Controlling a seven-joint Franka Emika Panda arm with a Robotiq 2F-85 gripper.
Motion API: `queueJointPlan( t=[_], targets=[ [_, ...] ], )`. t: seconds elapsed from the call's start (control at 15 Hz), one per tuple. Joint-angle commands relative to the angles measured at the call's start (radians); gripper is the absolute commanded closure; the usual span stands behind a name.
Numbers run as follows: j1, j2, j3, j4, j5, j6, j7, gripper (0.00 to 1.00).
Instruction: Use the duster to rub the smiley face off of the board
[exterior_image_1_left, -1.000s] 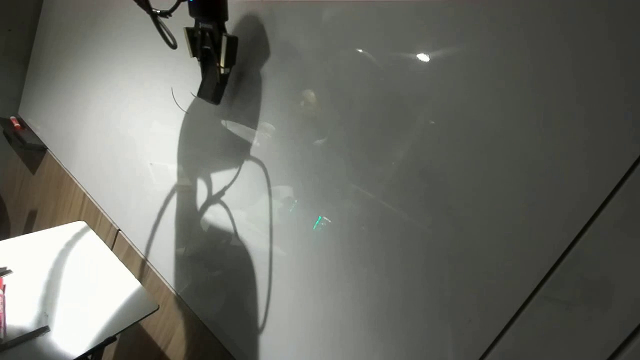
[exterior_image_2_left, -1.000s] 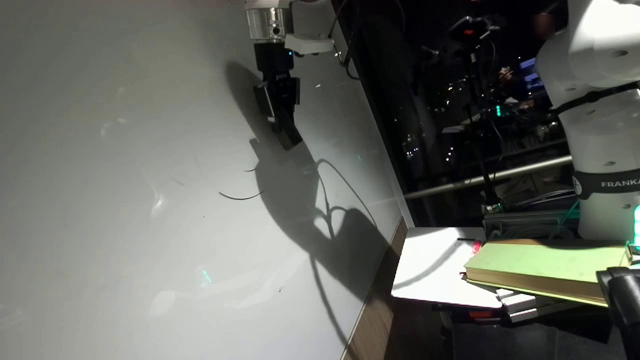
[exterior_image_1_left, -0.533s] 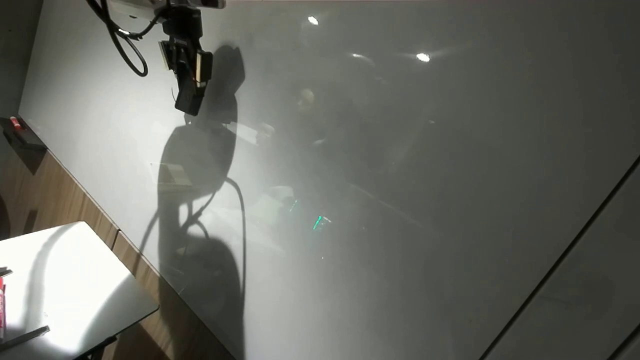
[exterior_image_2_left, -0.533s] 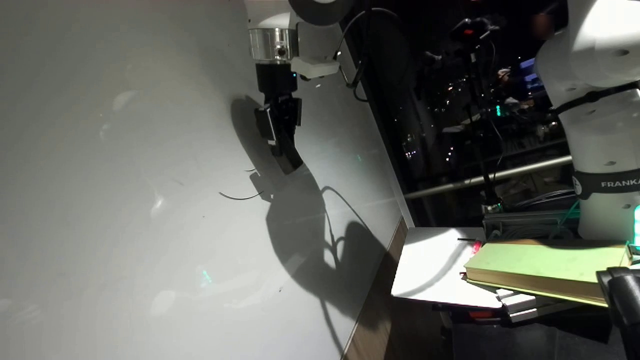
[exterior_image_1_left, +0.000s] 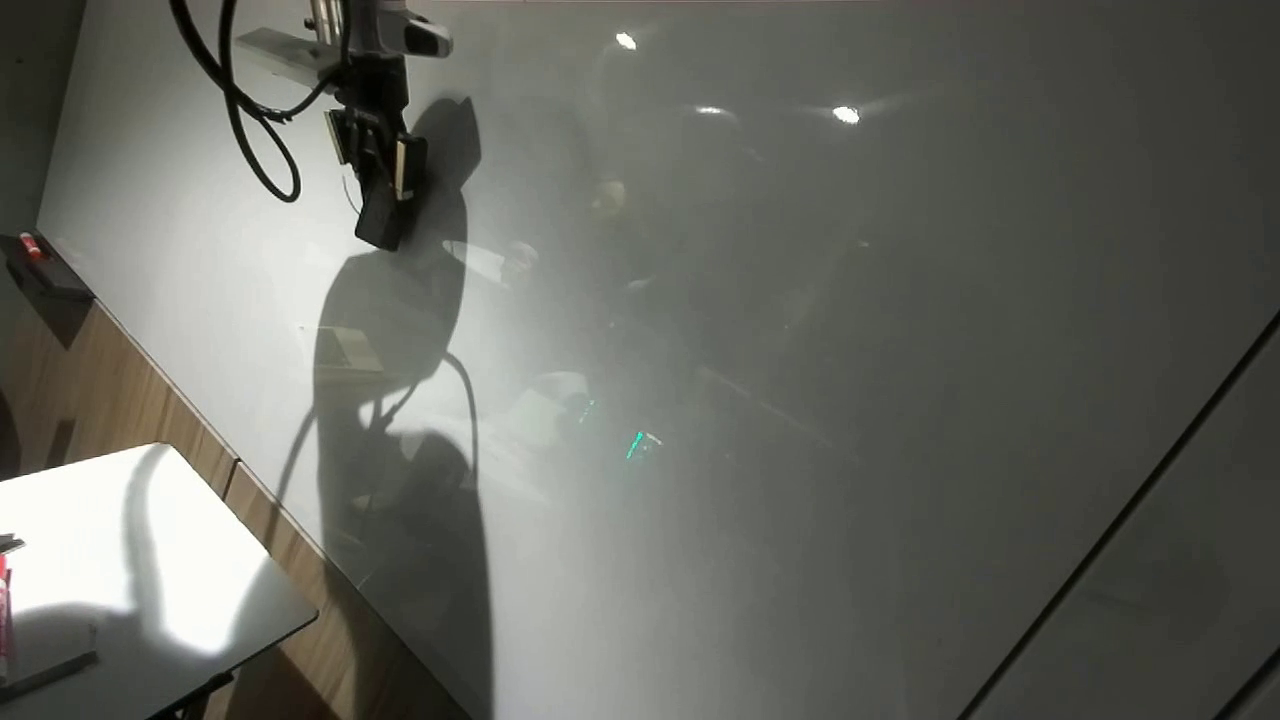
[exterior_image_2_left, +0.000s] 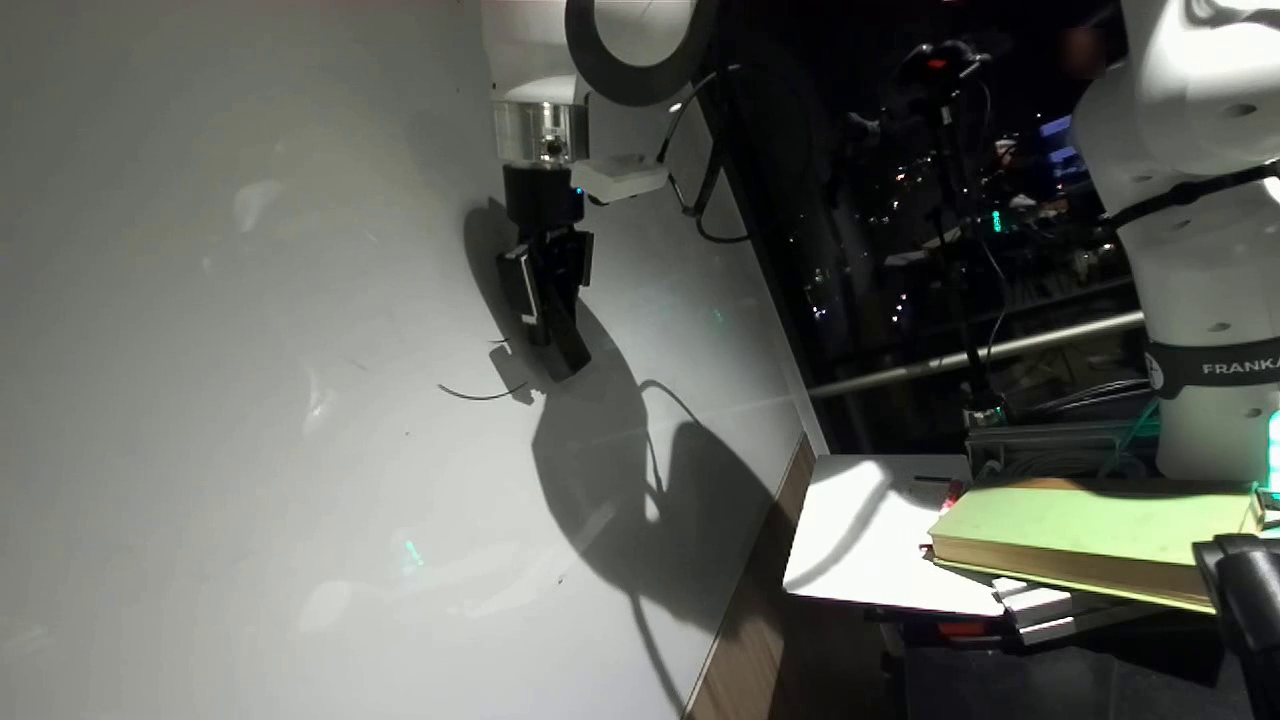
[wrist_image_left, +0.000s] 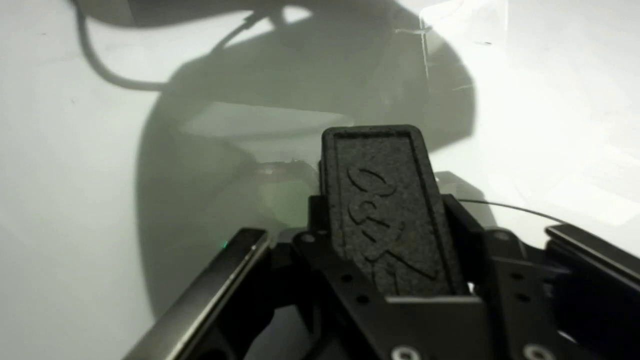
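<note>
jaws: I have them clamped on the duster (wrist_image_left: 387, 215) | duster: in front of the board (exterior_image_2_left: 250, 480), contact I cannot tell | smiley face (exterior_image_2_left: 482, 398): thin dark arcs near the duster, longer one's end inside the robot's shadow (exterior_image_2_left: 590, 450)
</note>
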Motion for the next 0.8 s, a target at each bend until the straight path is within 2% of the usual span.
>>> queueJointPlan(
  t=[0.0,0.47,0.73],
  targets=[
    [0.005,0.034,0.038,0.034,-0.027,0.027,0.061,0.69],
    [0.043,0.097,0.133,0.103,-0.136,0.033,0.216,0.69],
    [0.083,0.133,0.162,0.141,-0.212,0.024,0.297,0.69]
  ],
)
